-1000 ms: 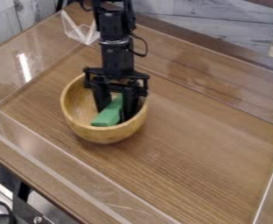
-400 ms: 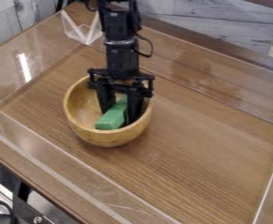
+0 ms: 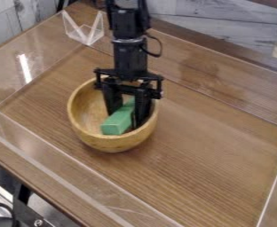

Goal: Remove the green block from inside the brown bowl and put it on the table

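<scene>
The brown bowl (image 3: 84, 118) stands on the dark wood-grain table (image 3: 212, 151), left of centre. Inside it lies the green block (image 3: 117, 122), tilted, its upper end up between the fingers and its lower end toward the bowl's front. My gripper (image 3: 128, 108) reaches straight down into the bowl from the black arm above. It is shut on the green block's upper end. The fingers hide part of the block and the bowl's far inner wall.
Low clear acrylic walls (image 3: 35, 62) edge the table on the left, front and right. A folded clear plastic piece (image 3: 84, 29) stands left of the arm at the back. A grey marbled surface (image 3: 224, 27) runs beyond the far edge.
The gripper has shifted a little right and slightly toward the front with the block in its grip. The bowl has slid slightly right and toward the front.
</scene>
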### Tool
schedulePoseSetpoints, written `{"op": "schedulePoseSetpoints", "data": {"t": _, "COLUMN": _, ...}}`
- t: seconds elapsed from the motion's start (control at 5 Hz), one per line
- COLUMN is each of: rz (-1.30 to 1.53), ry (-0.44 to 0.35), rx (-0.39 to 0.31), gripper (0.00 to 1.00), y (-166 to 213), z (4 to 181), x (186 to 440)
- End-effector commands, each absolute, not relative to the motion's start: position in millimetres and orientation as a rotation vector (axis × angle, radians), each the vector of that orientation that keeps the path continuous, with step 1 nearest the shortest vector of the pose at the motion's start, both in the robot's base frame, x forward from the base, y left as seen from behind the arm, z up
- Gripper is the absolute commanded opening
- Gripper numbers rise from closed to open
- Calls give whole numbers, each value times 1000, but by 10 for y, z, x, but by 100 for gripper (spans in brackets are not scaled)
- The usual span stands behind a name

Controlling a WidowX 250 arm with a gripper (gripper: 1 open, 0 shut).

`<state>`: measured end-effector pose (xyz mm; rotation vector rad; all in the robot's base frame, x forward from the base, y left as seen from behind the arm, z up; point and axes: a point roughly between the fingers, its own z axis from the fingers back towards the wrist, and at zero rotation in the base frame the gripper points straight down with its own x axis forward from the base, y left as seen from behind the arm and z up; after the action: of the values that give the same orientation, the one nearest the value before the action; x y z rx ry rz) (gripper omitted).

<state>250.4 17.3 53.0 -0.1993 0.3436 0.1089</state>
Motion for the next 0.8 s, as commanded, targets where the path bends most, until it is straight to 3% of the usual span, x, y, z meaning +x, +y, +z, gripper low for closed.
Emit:
{"op": "schedulePoseSetpoints", "data": {"t": 0.0, "rz": 79, "ry": 268, "rx": -195, "gripper": 0, "y": 85, "z": 787, "x": 2605}}
{"op": "schedulePoseSetpoints", "data": {"t": 0.6, "rz": 1, "ry": 271, "rx": -212, "gripper": 0, "y": -200, "z": 907, "x": 2595}}
